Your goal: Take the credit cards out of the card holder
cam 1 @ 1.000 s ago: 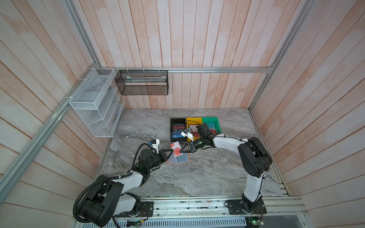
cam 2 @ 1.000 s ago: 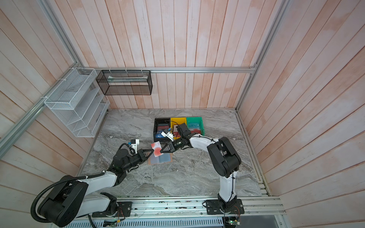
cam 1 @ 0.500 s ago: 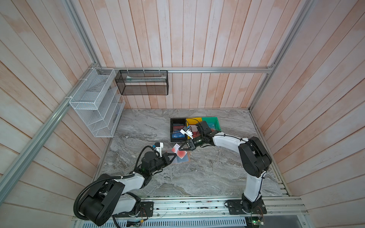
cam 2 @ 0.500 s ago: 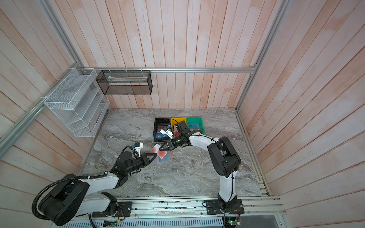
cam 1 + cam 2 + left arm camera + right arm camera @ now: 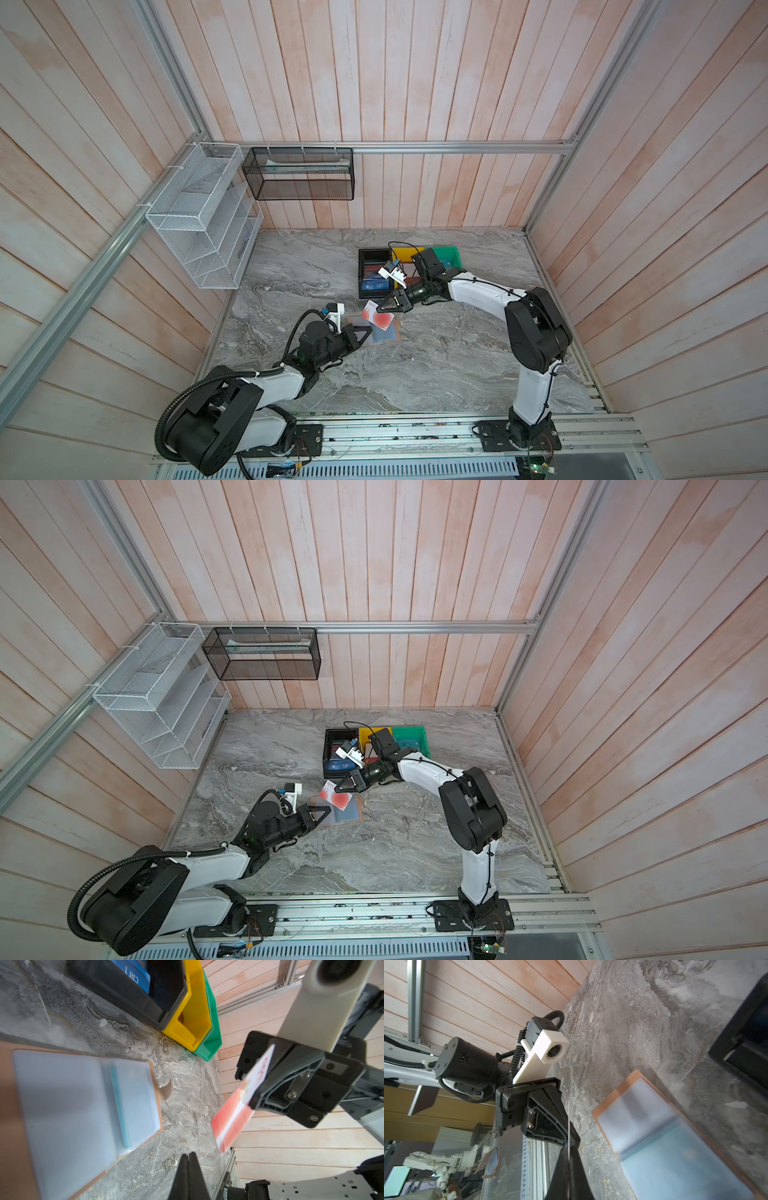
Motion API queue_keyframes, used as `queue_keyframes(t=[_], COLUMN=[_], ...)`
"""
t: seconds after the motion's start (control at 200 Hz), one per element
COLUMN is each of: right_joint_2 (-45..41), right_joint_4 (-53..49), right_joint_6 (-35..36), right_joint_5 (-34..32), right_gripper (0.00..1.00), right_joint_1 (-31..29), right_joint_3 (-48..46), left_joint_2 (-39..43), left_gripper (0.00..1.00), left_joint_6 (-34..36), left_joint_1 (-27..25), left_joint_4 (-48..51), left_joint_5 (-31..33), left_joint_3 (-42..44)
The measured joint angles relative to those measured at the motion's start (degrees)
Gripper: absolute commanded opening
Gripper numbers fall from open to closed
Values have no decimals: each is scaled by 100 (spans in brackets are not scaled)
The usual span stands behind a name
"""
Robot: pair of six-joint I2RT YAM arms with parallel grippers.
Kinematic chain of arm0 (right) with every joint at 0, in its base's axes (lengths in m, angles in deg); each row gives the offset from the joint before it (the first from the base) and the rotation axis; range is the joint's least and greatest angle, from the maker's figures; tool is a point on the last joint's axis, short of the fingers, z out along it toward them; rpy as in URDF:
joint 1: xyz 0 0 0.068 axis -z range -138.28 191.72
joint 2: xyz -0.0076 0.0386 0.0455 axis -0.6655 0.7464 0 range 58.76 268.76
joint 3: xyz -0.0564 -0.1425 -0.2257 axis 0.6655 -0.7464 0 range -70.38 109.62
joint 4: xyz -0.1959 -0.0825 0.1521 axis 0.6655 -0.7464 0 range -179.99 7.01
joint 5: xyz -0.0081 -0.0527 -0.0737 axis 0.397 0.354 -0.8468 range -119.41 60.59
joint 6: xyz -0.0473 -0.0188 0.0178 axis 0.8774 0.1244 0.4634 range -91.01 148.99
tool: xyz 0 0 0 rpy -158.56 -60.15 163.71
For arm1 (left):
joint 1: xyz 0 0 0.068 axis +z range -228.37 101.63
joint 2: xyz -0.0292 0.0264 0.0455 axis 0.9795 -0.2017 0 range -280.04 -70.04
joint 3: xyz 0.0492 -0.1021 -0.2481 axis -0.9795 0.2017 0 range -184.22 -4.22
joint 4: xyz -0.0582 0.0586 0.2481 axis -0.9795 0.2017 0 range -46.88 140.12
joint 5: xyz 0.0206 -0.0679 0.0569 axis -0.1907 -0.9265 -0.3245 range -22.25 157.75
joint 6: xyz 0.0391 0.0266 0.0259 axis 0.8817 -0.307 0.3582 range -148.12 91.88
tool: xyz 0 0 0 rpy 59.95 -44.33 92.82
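One card is out: the right hand (image 5: pixel 380 309) is clamped midway along a long edge of the pale credit card with the red circle (image 5: pixel 381 319). It holds the card in the air above the far end of the card holder (image 5: pixel 387 335), which lies opened flat on the marble tabletop (image 5: pixel 436 365), clear sleeves up. From the left wrist the card hangs clear of the sleeves, its long axis running across the right hand's tips and slanting down toward the left arm. The black bin (image 5: pixel 362 266), where a blue card (image 5: pixel 376 285) lies, stands just behind the right hand, toward the back wall. That makes the right arm by far the nearer to it, and a short swing back looks like all a drop there would call for. The left hand (image 5: pixel 369 330) is clenched on nothing, its tips at the holder's left edge, but well above it. It is the better placed to steady the booklet. Whether any card remains in the cloudy sleeves cannot be told.
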State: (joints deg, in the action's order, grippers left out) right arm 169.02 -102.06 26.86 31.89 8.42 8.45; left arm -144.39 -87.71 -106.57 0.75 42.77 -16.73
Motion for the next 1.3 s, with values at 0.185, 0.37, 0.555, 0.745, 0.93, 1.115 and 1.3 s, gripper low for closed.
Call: queue_keyframes(t=[0.185,0.37,0.555,0.745,0.93,1.115,1.3], right_joint_2=[-271,-942,-1325,-1362,-1340,-970,-579], right_joint_4=[-1058,-1552,-1648,-1681,-1668,-1869,-2179], right_joint_6=[1049,1821,2524,3283,4146,4903,5539], right_joint_5=[-1231,-2970,-4017,-4664,-4859,-4568,-4229], right_gripper=[0,0,0,0,0,0,0], right_joint_1=[592,1314,1843,2009,2092,2267,2457], right_joint_3=[286,289,289,286,286,612,1187], left_joint_2=[-96,-450,-837,-968,-1010,-1051,-1051], left_gripper=[0,0,0,0,0,0,0], left_joint_6=[240,400,485,501,518,518,518], left_joint_1=[0,0,0,0,0,0,0], left_joint_4=[772,1169,1327,1325,1325,1325,1325], left_joint_5=[114,151,142,127,125,125,129], left_joint_3=[-354,-599,-785,-833,-874,-874,-874])
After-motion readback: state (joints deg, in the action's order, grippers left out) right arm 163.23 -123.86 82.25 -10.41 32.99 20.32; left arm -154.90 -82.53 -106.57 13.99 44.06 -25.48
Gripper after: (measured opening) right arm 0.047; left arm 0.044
